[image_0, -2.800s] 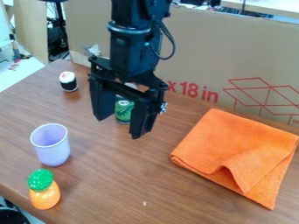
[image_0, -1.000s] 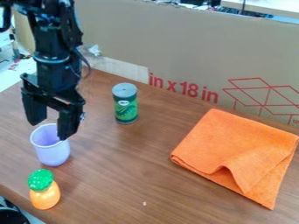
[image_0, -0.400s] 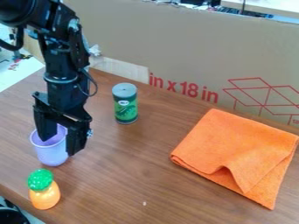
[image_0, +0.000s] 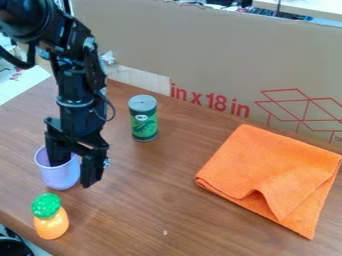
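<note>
The gripper (image_0: 73, 174) has just come down to the upright lilac cup (image_0: 59, 177), which brings the cup's near-right wall between its fingers. From the left: the pineapple toy (image_0: 51, 217) stands just in front of the cup; one finger appears to dip into the cup's mouth, the other hangs outside its right side. The fingers are well parted, apparently gripping nothing. The green can (image_0: 143, 120) stands behind and right of the cup; the orange cloth (image_0: 267, 175) lies on the worktop (image_0: 160, 200), well to the cup's right.
</note>
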